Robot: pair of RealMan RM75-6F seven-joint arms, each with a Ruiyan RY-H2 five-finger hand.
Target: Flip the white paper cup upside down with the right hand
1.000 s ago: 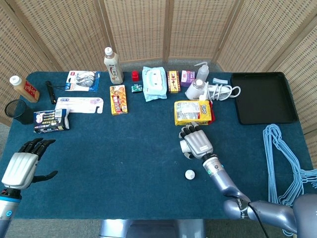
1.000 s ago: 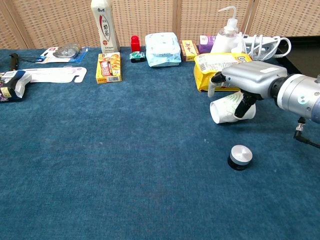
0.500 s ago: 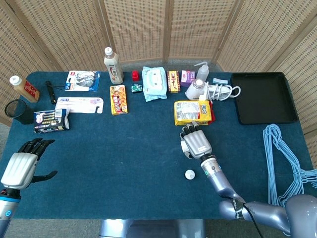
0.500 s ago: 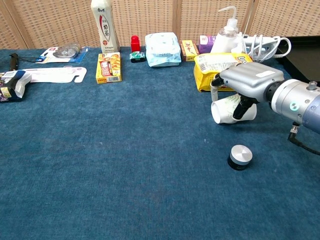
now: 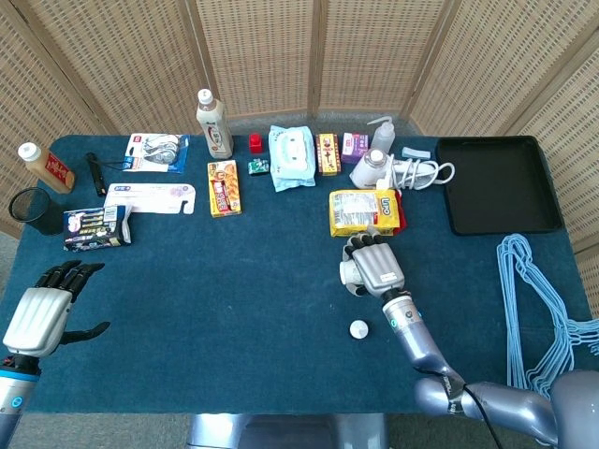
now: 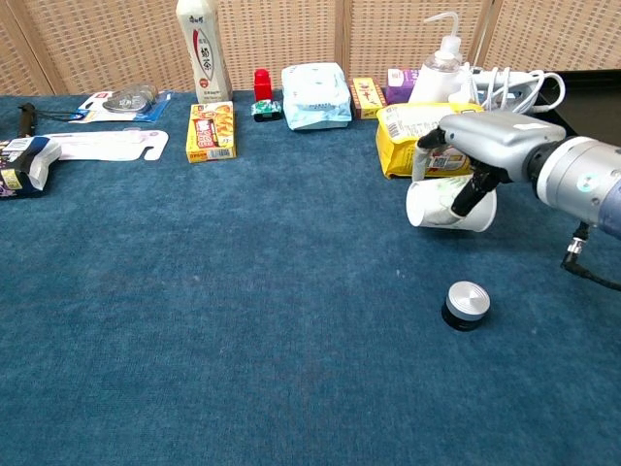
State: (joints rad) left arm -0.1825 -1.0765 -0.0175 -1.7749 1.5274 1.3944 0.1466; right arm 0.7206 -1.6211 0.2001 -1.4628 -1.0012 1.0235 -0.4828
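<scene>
A desk point(image 5: 243, 309) covered in dark blue cloth is seen. Along its far edge a tall white bottle point(image 5: 213, 123), a wet-wipe pack point(image 5: 291, 157) and a squeeze bottle point(image 5: 372, 161) are set. A black tray point(image 5: 496, 184) is placed at the far right corner, blue hangers point(image 5: 535, 299) by the right edge, and a black cup point(image 5: 33, 210) at the left edge. A yellow packet point(image 5: 365, 211) and a small round cap point(image 5: 359, 328) lie nearer the middle.

White paper cup point(image 6: 444, 205) with faint green print, on its side, mouth facing left, near yellow packet point(image 6: 417, 131)
</scene>
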